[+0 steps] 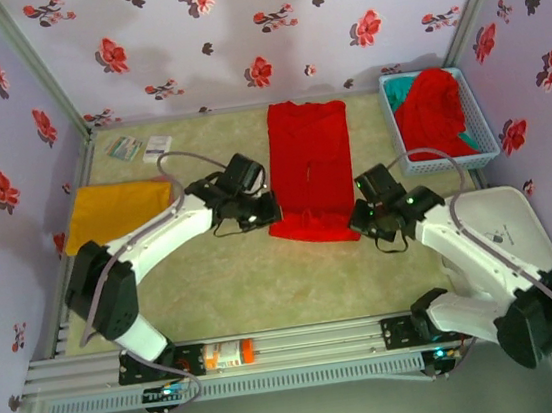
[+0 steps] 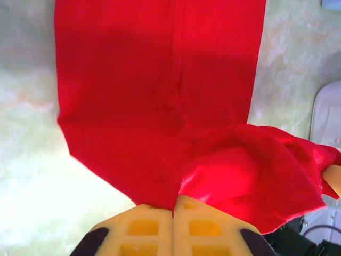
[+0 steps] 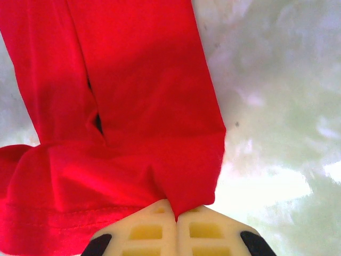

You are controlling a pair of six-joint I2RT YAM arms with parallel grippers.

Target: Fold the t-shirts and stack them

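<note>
Jaws tight on red t-shirt (image 1: 308, 152), lengthwise near-to-far.

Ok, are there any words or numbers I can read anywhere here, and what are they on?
Nothing here can be read clearly.
The small cards at the far left: there is print, but it is too small to read.
The orange-and-white tag on the front rail: too blurred to read.
The red t-shirt: no print showing.
</note>
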